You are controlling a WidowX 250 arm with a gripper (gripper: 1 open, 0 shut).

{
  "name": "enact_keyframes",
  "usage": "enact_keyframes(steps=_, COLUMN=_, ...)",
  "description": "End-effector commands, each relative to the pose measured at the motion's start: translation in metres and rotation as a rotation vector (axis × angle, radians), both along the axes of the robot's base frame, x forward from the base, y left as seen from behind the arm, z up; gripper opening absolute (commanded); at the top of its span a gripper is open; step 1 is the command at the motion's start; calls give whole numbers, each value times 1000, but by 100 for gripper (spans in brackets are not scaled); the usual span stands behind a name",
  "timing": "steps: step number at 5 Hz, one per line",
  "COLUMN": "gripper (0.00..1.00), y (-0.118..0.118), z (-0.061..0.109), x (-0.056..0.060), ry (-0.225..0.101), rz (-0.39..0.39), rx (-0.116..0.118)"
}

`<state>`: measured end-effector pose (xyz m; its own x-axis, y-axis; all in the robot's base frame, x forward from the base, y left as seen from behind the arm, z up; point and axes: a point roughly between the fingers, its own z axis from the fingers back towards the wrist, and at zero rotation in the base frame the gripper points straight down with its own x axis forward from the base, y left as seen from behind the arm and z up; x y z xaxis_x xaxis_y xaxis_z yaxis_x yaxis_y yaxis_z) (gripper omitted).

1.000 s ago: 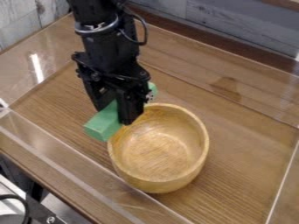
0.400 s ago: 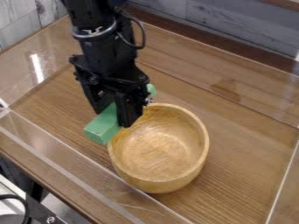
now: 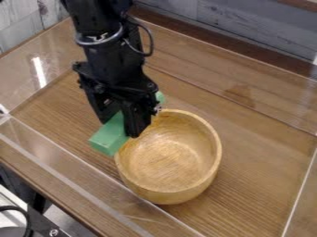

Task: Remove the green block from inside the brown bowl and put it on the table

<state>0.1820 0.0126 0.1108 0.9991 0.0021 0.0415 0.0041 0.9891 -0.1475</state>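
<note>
A low clear wall [image 3: 74, 190] edges the bench [image 3: 247, 102] along its near-left side. Inside it, the black gripper [image 3: 128, 118] points straight down, its jaws clamped narrowly on the green block [image 3: 109, 137]. The block tilts, its lower end close to the bench surface just left of the bowl [image 3: 173, 157]; whether it touches the wood cannot be told. The bowl stands empty toward the near edge, its rim beside the gripper.
</note>
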Motion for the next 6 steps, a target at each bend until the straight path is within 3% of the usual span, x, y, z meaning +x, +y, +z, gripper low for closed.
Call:
enact_keyframes(steps=1, gripper=0, y=-1, z=6, x=4, ry=-42, rz=-2, rx=6)
enact_keyframes(steps=6, gripper=0, y=18, z=1, x=6, ry=-56, rz=21, rx=-4)
